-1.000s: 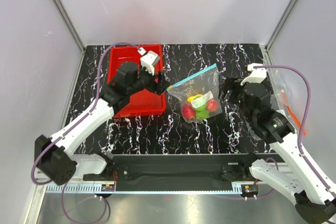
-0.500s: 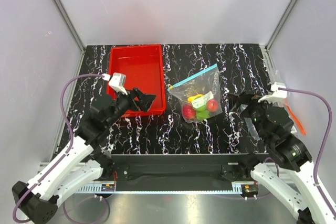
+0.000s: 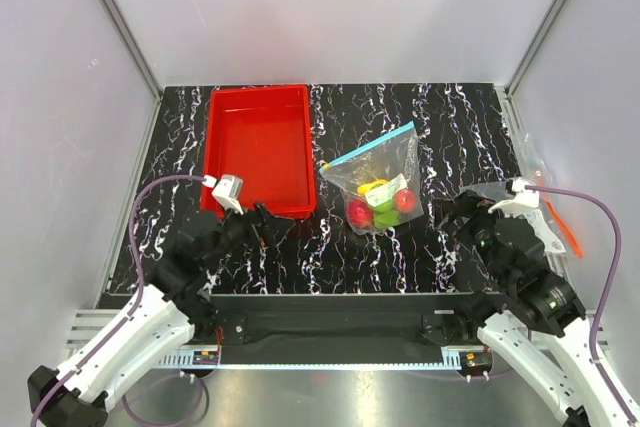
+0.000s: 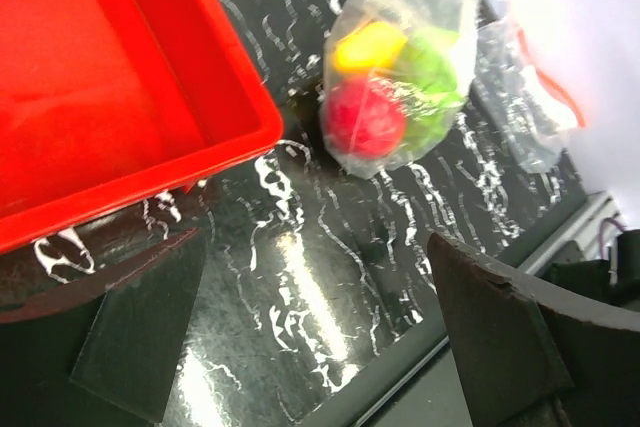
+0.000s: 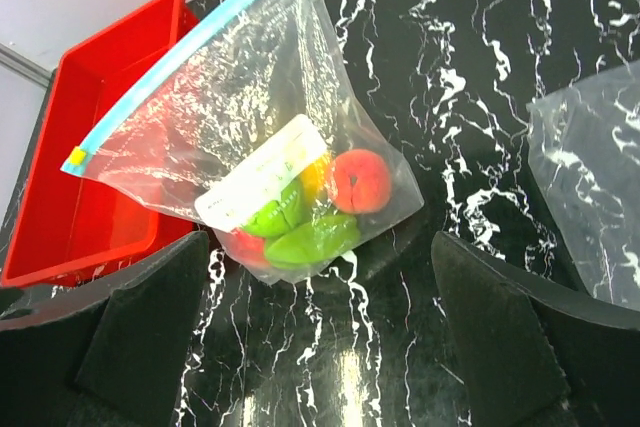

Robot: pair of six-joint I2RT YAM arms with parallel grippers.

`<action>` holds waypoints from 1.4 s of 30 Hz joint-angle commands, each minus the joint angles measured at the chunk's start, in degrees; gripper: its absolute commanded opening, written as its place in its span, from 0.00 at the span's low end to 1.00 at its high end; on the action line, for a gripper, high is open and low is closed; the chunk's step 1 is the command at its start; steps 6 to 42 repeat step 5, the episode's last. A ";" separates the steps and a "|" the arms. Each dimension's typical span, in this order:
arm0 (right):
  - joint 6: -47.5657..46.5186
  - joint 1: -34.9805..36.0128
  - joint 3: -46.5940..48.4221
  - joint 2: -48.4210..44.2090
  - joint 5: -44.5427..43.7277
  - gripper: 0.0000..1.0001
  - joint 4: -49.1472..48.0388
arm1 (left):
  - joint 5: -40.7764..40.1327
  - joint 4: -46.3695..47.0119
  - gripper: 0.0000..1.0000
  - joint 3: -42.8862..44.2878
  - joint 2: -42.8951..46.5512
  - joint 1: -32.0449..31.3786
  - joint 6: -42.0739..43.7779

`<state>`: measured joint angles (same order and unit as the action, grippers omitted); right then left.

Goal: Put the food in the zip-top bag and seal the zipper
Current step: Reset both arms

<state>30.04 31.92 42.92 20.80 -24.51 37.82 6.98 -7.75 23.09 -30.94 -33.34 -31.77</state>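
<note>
The black marbled desk (image 3: 450, 117) carries the zip-top bag (image 3: 375, 172) just right of the red tray (image 3: 258, 90), its long axis running far to near. The zipper (image 3: 368, 145) slants along the far edge, its left end nearer. The food (image 3: 380, 203) bunches at the near end. The left jaws and right jaws gape wide, holding nothing, well apart from the bag on either side.

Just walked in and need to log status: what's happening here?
Nothing is being held. The food sits inside the zip-top bag, which lies beside the red tray, its zipper looking flat and closed. The left gripper and right gripper hang open, well apart from the bag.
</note>
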 commanded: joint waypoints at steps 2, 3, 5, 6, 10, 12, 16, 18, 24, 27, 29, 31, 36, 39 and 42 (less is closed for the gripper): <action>3.62 -0.19 -0.20 -0.32 -2.20 1.00 0.06 | 1.81 2.83 0.99 -1.03 2.99 -0.23 0.48; 3.88 -0.19 -0.29 -0.49 -2.55 1.00 -0.03 | 1.81 2.83 0.99 -1.38 3.25 -0.14 0.39; 3.62 -0.19 -0.20 -0.67 -2.38 1.00 -0.03 | 1.72 2.65 0.99 -1.82 3.87 -0.23 0.39; 3.62 -0.19 -0.20 -0.67 -2.38 1.00 -0.03 | 1.72 2.65 0.99 -1.82 3.87 -0.23 0.39; 3.62 -0.19 -0.20 -0.67 -2.38 1.00 -0.03 | 1.72 2.65 0.99 -1.82 3.87 -0.23 0.39; 3.62 -0.19 -0.20 -0.67 -2.38 1.00 -0.03 | 1.72 2.65 0.99 -1.82 3.87 -0.23 0.39; 3.62 -0.19 -0.20 -0.67 -2.38 1.00 -0.03 | 1.72 2.65 0.99 -1.82 3.87 -0.23 0.39; 3.62 -0.19 -0.20 -0.67 -2.38 1.00 -0.03 | 1.72 2.65 0.99 -1.82 3.87 -0.23 0.39; 3.62 -0.19 -0.20 -0.67 -2.38 1.00 -0.03 | 1.72 2.65 0.99 -1.82 3.87 -0.23 0.39; 3.62 -0.19 -0.20 -0.67 -2.38 1.00 -0.03 | 1.72 2.65 0.99 -1.82 3.87 -0.23 0.39; 3.62 -0.19 -0.20 -0.67 -2.38 1.00 -0.03 | 1.72 2.65 0.99 -1.82 3.87 -0.23 0.39; 3.62 -0.19 -0.20 -0.67 -2.38 1.00 -0.03 | 1.72 2.65 0.99 -1.82 3.87 -0.23 0.39; 3.62 -0.19 -0.20 -0.67 -2.38 1.00 -0.03 | 1.72 2.65 0.99 -1.82 3.87 -0.23 0.39; 3.62 -0.19 -0.20 -0.67 -2.38 1.00 -0.03 | 1.72 2.65 0.99 -1.82 3.87 -0.23 0.39; 3.62 -0.19 -0.20 -0.67 -2.38 1.00 -0.03 | 1.72 2.65 0.99 -1.82 3.87 -0.23 0.39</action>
